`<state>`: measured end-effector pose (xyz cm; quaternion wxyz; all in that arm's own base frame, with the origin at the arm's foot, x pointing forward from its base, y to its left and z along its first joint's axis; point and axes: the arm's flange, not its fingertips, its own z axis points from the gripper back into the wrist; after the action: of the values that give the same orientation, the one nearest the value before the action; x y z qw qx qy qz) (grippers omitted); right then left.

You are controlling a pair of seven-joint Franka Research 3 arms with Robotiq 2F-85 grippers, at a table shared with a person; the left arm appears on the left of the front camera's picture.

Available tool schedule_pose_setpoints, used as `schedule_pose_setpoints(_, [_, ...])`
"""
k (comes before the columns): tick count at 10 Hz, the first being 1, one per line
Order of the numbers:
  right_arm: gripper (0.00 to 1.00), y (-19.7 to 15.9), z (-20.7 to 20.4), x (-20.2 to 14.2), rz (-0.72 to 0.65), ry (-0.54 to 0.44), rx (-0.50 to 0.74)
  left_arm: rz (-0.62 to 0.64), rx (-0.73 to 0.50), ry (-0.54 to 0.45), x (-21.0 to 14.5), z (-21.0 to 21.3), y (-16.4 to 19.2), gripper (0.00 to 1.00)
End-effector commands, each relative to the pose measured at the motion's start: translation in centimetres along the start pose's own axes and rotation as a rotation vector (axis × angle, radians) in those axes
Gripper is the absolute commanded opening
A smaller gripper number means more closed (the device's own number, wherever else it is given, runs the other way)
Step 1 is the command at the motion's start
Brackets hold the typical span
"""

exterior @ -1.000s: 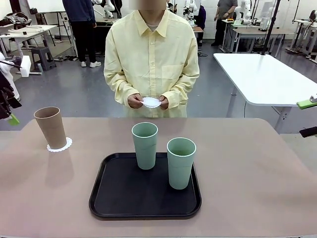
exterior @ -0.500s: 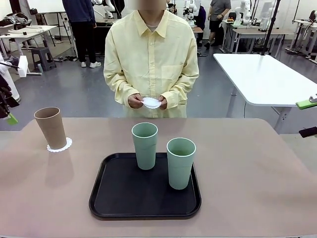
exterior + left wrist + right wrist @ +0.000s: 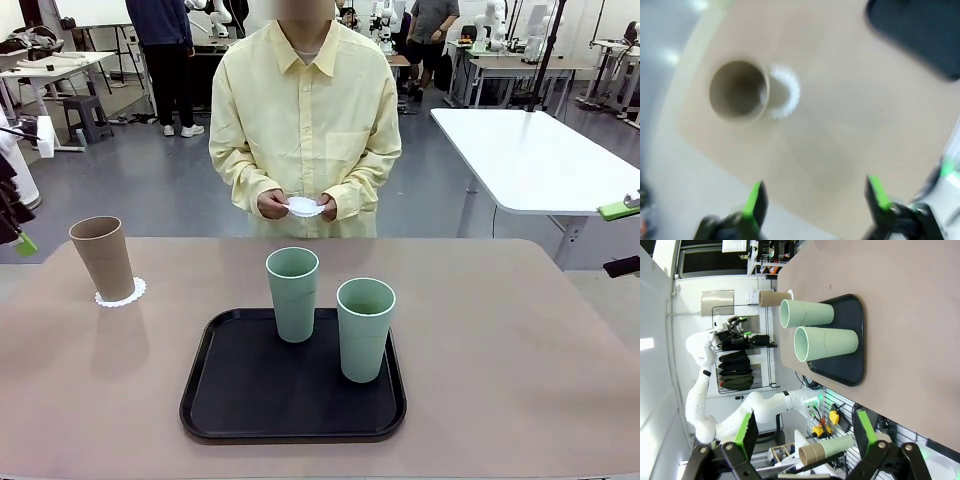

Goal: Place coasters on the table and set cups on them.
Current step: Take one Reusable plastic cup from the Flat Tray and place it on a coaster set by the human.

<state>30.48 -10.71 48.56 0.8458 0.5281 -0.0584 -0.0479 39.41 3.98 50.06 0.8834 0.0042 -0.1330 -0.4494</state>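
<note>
Beige and matte, the table [image 3: 520,380] ran from my side across to its far edge, where a person [image 3: 305,110] in a pale yellow shirt stood at about the middle. A black tray [image 3: 240,400] with rounded corners lay on the middle of the table, closer to the near edge than to the far one.

My left pincer [image 3: 815,197] hung above the left end of the table with its green-padded fingers spread wide and nothing between them. Its view was blurred, but it looked down into the brown cup. My right pincer [image 3: 805,430] was out toward the table's right edge, fingers likewise wide apart and empty, looking across the table at all three cups.

The brown cup [image 3: 102,257] stood upright near the far left corner of the table, well apart from the tray. One pale green cup [image 3: 292,293] stood upright on the tray against its far rim, a little left of the tray's middle. The second pale green cup [image 3: 365,328] stood upright on the tray just beside it, to the right and nearer my edge; the two did not touch.

Under the brown cup lay a white lacy coaster [image 3: 135,293], its scalloped rim showing around the cup's base on the side facing the tray. Another coaster [image 3: 305,207], also white, was off the table, held in front of the person's waist between one hand [image 3: 272,204] and the other hand [image 3: 331,207], beyond the far edge.
</note>
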Motion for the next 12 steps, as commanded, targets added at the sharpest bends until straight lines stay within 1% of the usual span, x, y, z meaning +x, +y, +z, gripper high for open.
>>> schedule_pose_setpoints(1, [1.00,0.2,-0.1,0.3,0.019,-0.013,0.037,0.391,0.167,0.132,-2.8,-1.4,-3.3,1.00])
schedule_pose_setpoints(2, [1.00,0.2,-0.1,0.3,0.019,-0.013,0.037,0.430,0.062,0.129,-3.0,-1.2,-4.8,1.00])
schedule_pose_setpoints(3, [1.00,0.2,-0.1,0.3,0.019,-0.013,0.037,0.421,0.002,0.118,-3.0,-1.2,-6.0,1.00])
schedule_pose_setpoints(4, [1.00,0.2,-0.1,0.3,0.019,-0.013,0.037,0.418,-0.025,0.083,-2.4,-0.7,-6.3,1.00])
schedule_pose_setpoints(5, [1.00,0.2,-0.1,0.3,0.019,-0.013,0.037,0.390,0.062,0.103,-3.7,-1.6,-3.3,1.00])
schedule_pose_setpoints(6, [1.00,0.2,-0.1,0.3,0.019,-0.013,0.037,0.390,0.062,0.103,-3.7,-1.6,-3.3,1.00])
schedule_pose_setpoints(7, [1.00,0.2,-0.1,0.3,0.019,-0.013,0.037,0.417,0.025,0.116,-3.1,-1.1,-4.6,1.00])
schedule_pose_setpoints(8, [1.00,0.2,-0.1,0.3,0.019,-0.013,0.037,0.439,-0.248,-0.104,-4.5,-0.2,-3.4,1.00])
schedule_pose_setpoints(9, [1.00,0.2,-0.1,0.3,0.019,-0.013,0.037,0.493,-0.413,-0.297,-6.3,0.8,-1.4,1.00])
schedule_pose_setpoints(10, [1.00,0.2,-0.1,0.3,0.019,-0.013,0.037,0.563,-0.490,-0.403,-8.2,1.2,0.3,1.00])
schedule_pose_setpoints(11, [1.00,0.2,-0.1,0.3,0.019,-0.013,0.037,0.617,-0.542,-0.475,-10.3,1.2,1.9,1.00])
schedule_pose_setpoints(12, [1.00,0.2,-0.1,0.3,0.019,-0.013,0.037,0.668,-0.586,-0.497,-12.6,1.1,3.8,1.00])
